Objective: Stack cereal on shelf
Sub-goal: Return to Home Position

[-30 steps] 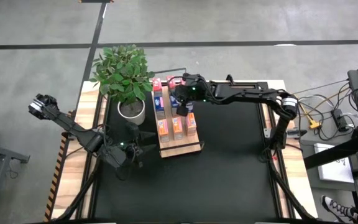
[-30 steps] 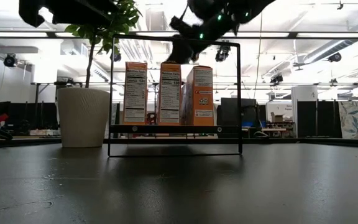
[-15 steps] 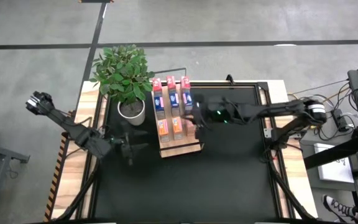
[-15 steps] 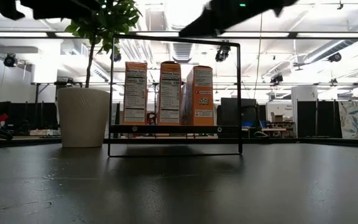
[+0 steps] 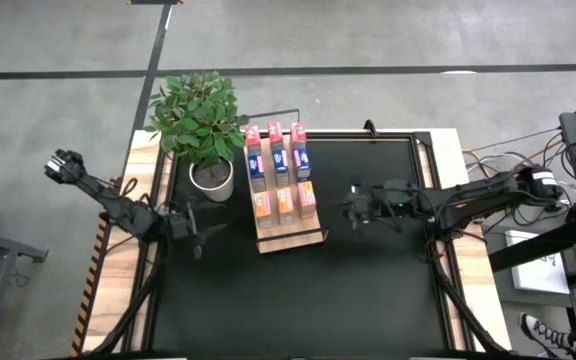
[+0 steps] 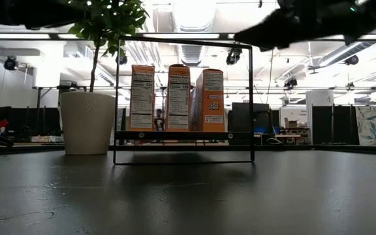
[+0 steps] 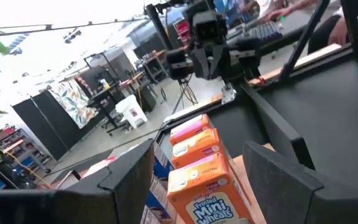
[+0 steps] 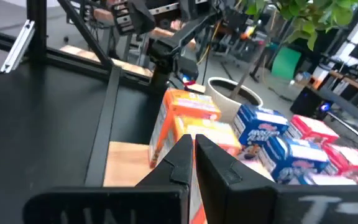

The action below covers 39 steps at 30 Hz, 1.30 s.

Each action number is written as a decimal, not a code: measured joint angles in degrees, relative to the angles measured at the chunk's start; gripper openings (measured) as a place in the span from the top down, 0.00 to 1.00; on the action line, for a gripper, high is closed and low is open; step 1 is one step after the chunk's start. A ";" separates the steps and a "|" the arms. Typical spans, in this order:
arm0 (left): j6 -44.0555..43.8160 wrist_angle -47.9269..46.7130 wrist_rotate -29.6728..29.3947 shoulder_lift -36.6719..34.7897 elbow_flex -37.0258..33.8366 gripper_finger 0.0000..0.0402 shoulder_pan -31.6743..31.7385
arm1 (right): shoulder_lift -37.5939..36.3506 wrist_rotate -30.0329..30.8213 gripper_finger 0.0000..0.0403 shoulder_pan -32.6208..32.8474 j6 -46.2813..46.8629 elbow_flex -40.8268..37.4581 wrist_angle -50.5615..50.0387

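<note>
Now, the right gripper [image 5: 353, 210], pinched together empty, and the left gripper [image 5: 200, 232], spread apart, flank the shelf [image 5: 290, 233]; a sideways swing could clip it and topple cereal [image 5: 278, 165].

The flat black tabletop [image 5: 368, 290] holds a light-wood wire-framed shelf board [image 5: 288, 238]. A white ribbed pot with a green plant [image 5: 211, 180] sits just beside it. Nine small cardboard cereal boxes [image 5: 285, 203] stand on the board.
</note>
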 joint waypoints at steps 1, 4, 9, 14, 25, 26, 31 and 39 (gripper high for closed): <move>-0.06 0.73 0.01 -0.68 -0.70 0.43 -0.01 | -0.67 -0.02 0.98 0.02 0.00 -1.78 1.65; -0.04 2.12 0.00 -2.41 -2.75 0.43 0.00 | -2.90 -0.04 0.98 0.02 -0.04 -5.51 4.57; -0.07 2.36 -0.08 -5.08 -4.67 0.43 0.00 | -6.40 -0.02 0.98 0.02 0.27 -9.93 6.44; -0.15 2.40 -0.16 -7.80 -6.88 0.53 0.01 | -9.74 -0.01 0.98 0.02 0.20 -14.85 10.86; -0.03 2.31 -0.40 -12.34 -10.23 0.94 0.01 | -22.19 0.47 0.98 0.02 0.07 -22.80 11.81; 0.00 2.28 -0.40 -12.58 -10.65 0.97 0.01 | -23.27 0.48 0.98 0.02 -0.01 -23.48 11.70; -0.47 2.29 -0.43 -13.62 -11.61 0.98 0.01 | -28.54 0.55 0.98 0.02 -0.08 -26.23 11.26; -0.24 2.27 -0.43 -14.44 -11.61 1.00 0.01 | -36.12 3.60 0.98 0.02 -0.28 -27.76 5.08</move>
